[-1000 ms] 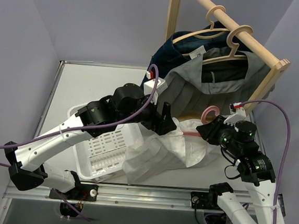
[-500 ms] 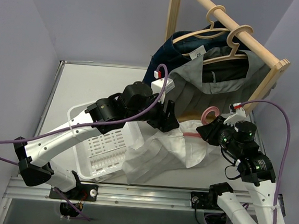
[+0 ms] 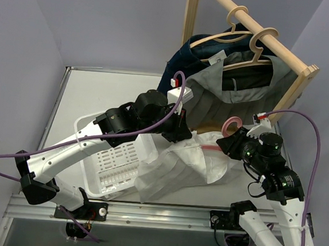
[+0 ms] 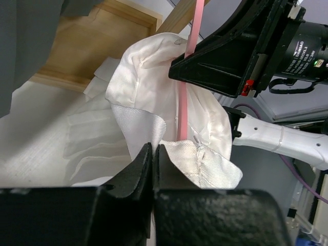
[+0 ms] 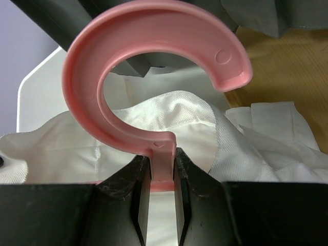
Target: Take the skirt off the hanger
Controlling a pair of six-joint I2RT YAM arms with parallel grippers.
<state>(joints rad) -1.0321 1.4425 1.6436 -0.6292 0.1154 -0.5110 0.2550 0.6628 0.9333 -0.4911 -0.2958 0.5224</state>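
The right tool (image 5: 161,169) holds the pink hanger (image 5: 102,102) by its neck. The left tool (image 4: 154,149) pinches the edge of the white skirt (image 4: 148,87). Such a small pinch may slip off when it pulls.

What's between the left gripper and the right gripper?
Top view: bunched cloth of the white skirt and the pink hanger run between the left gripper and the right gripper.

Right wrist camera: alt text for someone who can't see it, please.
The right gripper clamps the stem of a pink hanger, its hook curving overhead. A white skirt is bunched behind, with a wooden base at upper right.
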